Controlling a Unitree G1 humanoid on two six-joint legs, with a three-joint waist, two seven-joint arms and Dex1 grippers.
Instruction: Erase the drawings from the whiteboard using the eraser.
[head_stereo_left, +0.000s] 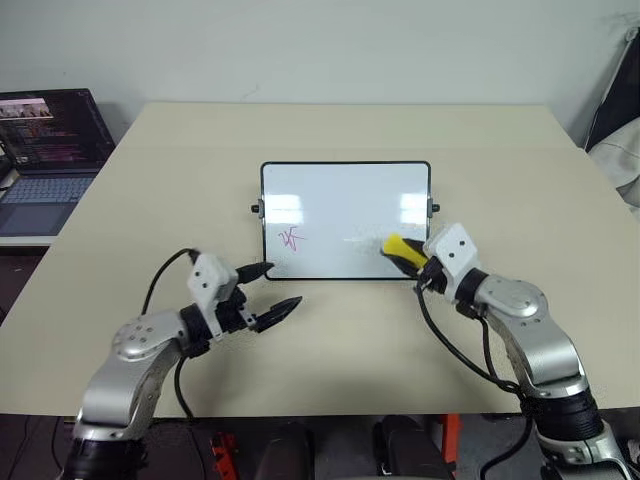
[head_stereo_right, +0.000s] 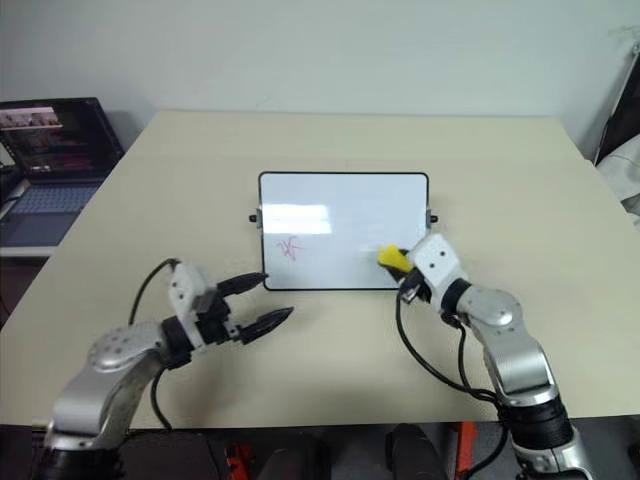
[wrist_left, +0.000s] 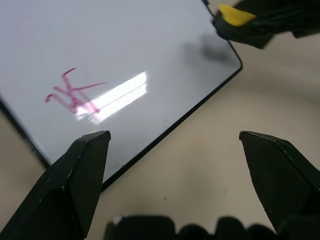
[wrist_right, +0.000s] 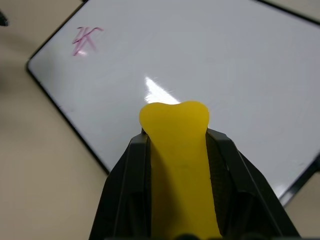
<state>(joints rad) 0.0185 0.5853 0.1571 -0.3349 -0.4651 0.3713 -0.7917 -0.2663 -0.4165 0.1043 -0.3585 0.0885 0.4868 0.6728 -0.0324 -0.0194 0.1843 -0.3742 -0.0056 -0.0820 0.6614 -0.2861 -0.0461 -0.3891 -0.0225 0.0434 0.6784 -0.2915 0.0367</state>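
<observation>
The whiteboard (head_stereo_left: 345, 220) stands tilted mid-table, black-framed. A pink squiggle, the drawings (head_stereo_left: 290, 238), sits on its near-left part; a faint smear shows near its middle right. My right gripper (head_stereo_left: 410, 258) is shut on the yellow eraser (head_stereo_left: 395, 245), which pokes out over the board's near-right corner, just above or on the surface. In the right wrist view the eraser (wrist_right: 175, 145) is squeezed between both black fingers. My left gripper (head_stereo_left: 270, 290) stands open and holds nothing, just off the board's near-left corner; the left wrist view shows the squiggle (wrist_left: 72, 95) ahead of its fingers (wrist_left: 75, 180).
A dark open laptop (head_stereo_left: 45, 150) sits on a separate surface at the far left. A dark and white bundle (head_stereo_left: 620, 120) shows at the right edge. The beige table (head_stereo_left: 350, 130) stretches bare beyond the board.
</observation>
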